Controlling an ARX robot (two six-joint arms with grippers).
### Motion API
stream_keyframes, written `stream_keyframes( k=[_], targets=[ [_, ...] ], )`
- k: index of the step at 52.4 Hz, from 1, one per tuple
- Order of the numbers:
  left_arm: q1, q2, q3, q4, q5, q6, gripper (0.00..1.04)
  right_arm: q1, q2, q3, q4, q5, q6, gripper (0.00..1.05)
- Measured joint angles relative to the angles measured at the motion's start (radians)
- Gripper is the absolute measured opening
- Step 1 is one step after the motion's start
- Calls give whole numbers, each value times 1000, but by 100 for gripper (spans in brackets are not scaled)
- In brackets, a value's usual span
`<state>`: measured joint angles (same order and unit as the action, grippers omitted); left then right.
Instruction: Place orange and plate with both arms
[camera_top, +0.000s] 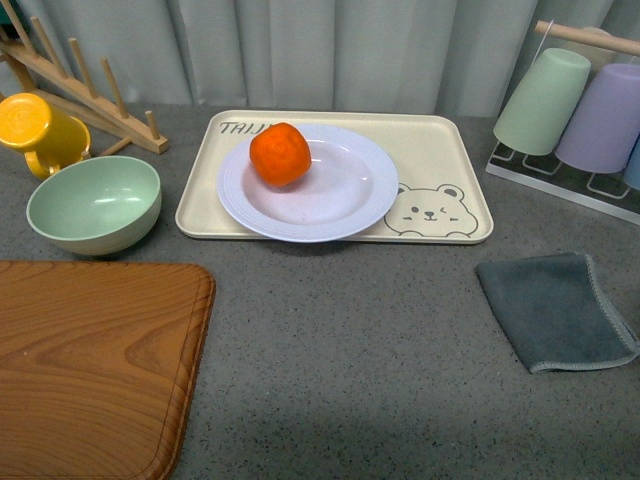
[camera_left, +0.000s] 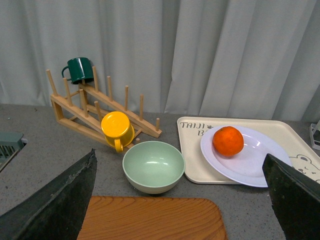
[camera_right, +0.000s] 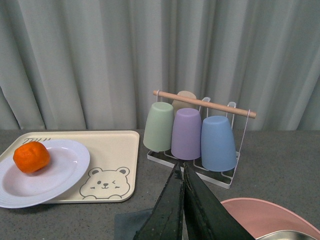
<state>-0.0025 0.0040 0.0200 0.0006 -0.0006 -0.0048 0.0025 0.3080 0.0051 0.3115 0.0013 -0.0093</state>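
The left gripper (camera_left: 182, 200) is standing wide open with nothing between its dark fingers (camera_left: 55, 200), which are framing the left wrist view from either edge; the right gripper (camera_right: 183, 207) is showing its two fingers pressed together, holding nothing. Neither arm is appearing in the front view, so both are probably hanging back from the work.

Out on the grey counter, the orange (camera_top: 280, 154) is sitting in the plate (camera_top: 345, 215), toward the far left of its bowl, and the plate is resting on the bear tray (camera_top: 455, 150) with its near rim overhanging the tray's front edge. That overhang is likely offering the easiest lip for a finger to get under, while the fruit, being round, is apt to roll if the plate is tilted. With both task things together and untouched, the job appears to be at its very start.

Printed letters on the tray's far left corner are reading "TAIJ", the rest being hidden behind the plate; a winking bear face is drawn at its near right corner. No other writing is legible.

Around them, a mint-green bowl (camera_top: 95, 205) and yellow mug (camera_top: 38, 130) are standing to the left, near a wooden board (camera_top: 90, 360), with a grey cloth (camera_top: 555, 310) lying to the right below a rack of pastel cups (camera_top: 580, 115).
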Motion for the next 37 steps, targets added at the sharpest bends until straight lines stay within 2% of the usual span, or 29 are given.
stream_keyframes(
  k=[21,25,37],
  targets=[
    [0,0,0,0,0,0,98,0,-149,0,-150,0,0,1],
    [0,0,0,0,0,0,98,0,-256,1,-291,-2,0,1],
    [0,0,0,0,0,0,98,0,-303,1,-309,-3,0,1]
  ],
)
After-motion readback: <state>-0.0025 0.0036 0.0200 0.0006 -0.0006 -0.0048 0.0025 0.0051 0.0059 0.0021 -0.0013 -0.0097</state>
